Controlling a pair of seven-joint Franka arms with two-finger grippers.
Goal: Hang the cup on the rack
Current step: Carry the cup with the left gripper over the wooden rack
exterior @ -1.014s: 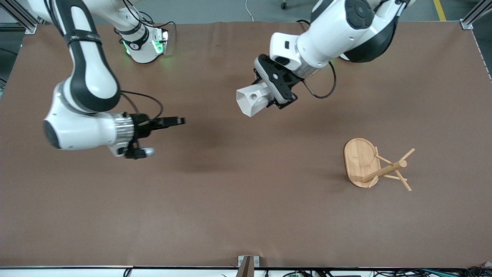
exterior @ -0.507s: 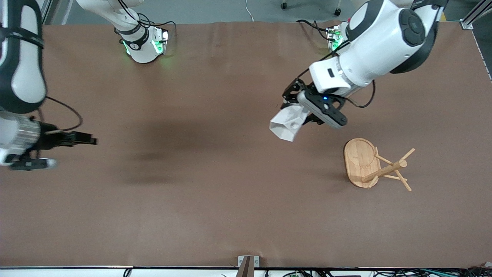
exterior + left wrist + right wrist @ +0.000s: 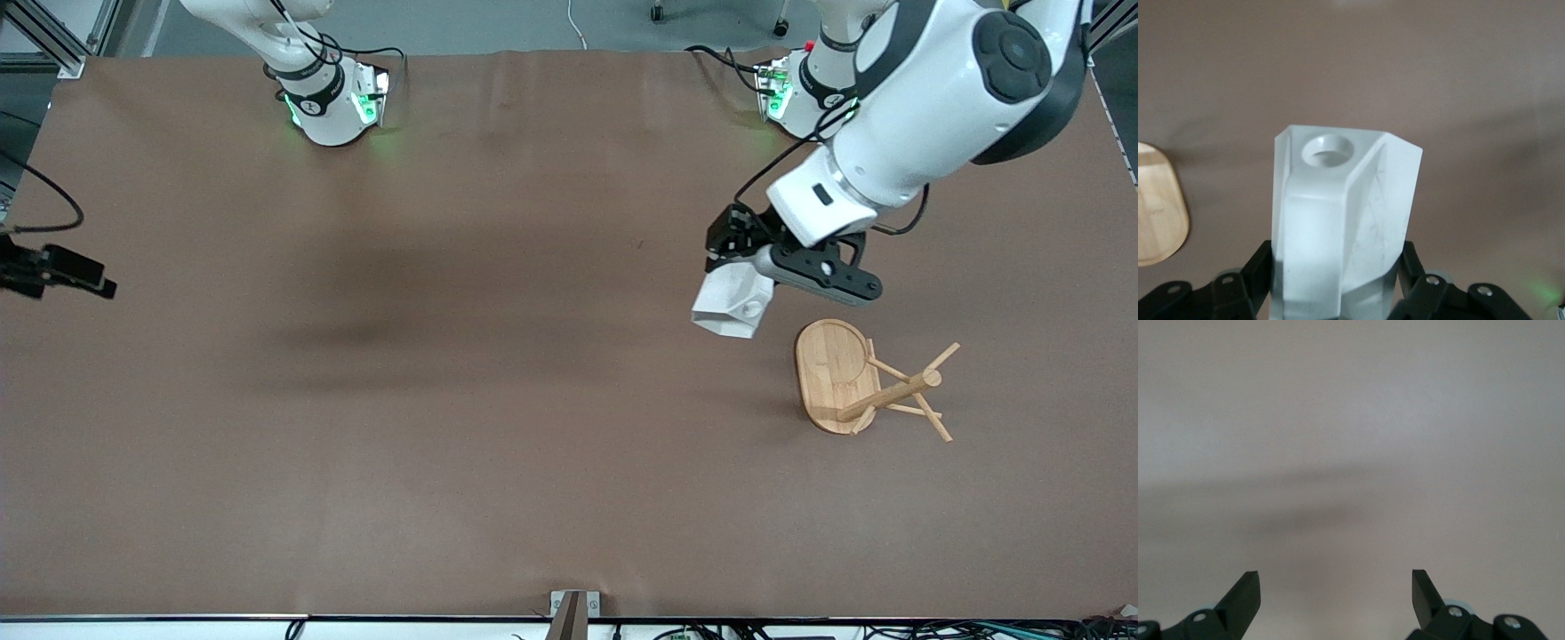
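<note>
Front view: left claw (image 3: 742, 280) clamped on white faceted cup (image 3: 732, 303), over brown table (image 3: 498, 427) beside light wooden peg rack (image 3: 867, 382); right claw (image 3: 1336, 590) apart, empty, moving away left.

Small white faceted cup (image 3: 1338, 220) cut off at 6 o'clock in left wrist view, base hidden between black left gripper (image 3: 1338, 293) fingers. Light wooden rack (image 3: 1158, 203) cropped at 9 o'clock there, only oval base edge showing. Right gripper (image 3: 76, 271) cut off at 9 o'clock in front view, forearm out of frame.
</note>
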